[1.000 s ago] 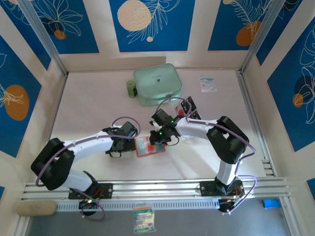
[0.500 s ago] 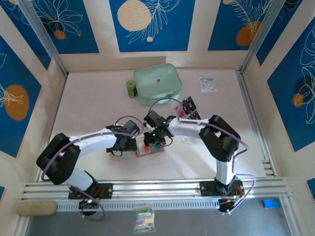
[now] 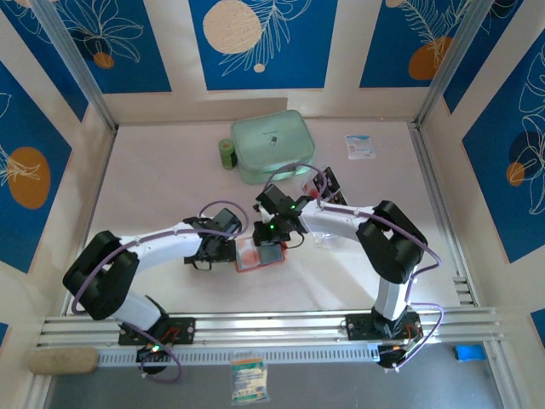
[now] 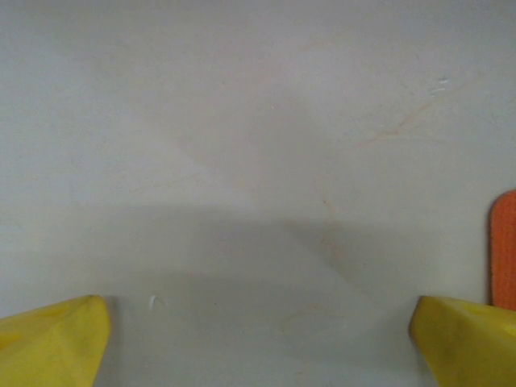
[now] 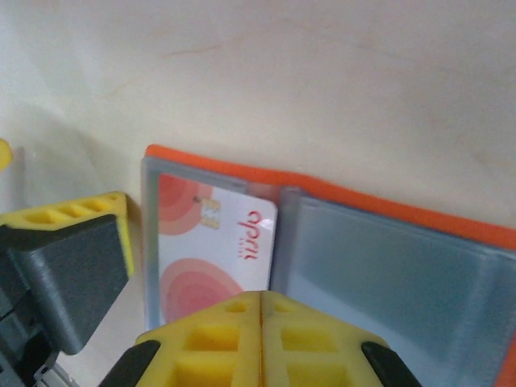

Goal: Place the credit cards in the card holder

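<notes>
Open wallet (image 5: 387, 266) flat on table (image 4: 242, 121), front centre. One card (image 5: 214, 250) seated in left pocket; spare cards (image 3: 330, 182) behind right arm, apparently yet to load. Over wallet, right gripper (image 5: 262, 300): jaws pressed together, empty. Beside it, left gripper (image 4: 258, 334): jaws wide, empty.

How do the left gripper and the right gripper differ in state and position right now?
The left gripper is open, fingers wide apart; the right gripper is shut, fingers meeting. The left gripper hangs over bare table beside the edge of the card holder; the right gripper is above the open card holder, by the card in its pocket. Both have yellow fingers.
</notes>
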{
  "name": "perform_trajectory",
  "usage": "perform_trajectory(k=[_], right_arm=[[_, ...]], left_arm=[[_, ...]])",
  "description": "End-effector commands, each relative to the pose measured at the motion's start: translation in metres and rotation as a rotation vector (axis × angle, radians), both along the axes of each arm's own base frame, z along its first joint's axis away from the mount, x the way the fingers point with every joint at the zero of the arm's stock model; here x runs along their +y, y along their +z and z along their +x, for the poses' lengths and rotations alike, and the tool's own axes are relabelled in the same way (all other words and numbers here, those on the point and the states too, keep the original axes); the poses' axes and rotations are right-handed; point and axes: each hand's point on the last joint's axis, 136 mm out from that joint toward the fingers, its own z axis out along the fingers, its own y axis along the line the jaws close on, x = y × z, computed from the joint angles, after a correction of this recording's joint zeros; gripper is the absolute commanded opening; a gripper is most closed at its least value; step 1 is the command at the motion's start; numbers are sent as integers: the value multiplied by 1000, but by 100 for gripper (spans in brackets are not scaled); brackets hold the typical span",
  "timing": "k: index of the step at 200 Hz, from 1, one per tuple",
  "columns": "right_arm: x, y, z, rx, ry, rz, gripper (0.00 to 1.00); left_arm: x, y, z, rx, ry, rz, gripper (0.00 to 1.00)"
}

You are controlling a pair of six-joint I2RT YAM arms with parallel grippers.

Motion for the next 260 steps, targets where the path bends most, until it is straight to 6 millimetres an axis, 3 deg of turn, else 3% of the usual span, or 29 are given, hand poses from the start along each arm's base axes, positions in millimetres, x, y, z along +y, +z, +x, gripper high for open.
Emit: perform_trajectory(k=[1,150,229,260], right_arm=[[-4,-7,-7,31,5,-14,8],[17,-28,-23,88,60,-29,4],[26,-21,-28,80,75,-29,3],[23,-17,-26,65,70,-45,3]], left_arm=[[-8,-5,6,-12,-5,-42,98],[-8,-6,6,-14,-6,-46,99],[-8,-4,6,-17,-10,-47,99],[-3,7,6,-39,7,-40,99]])
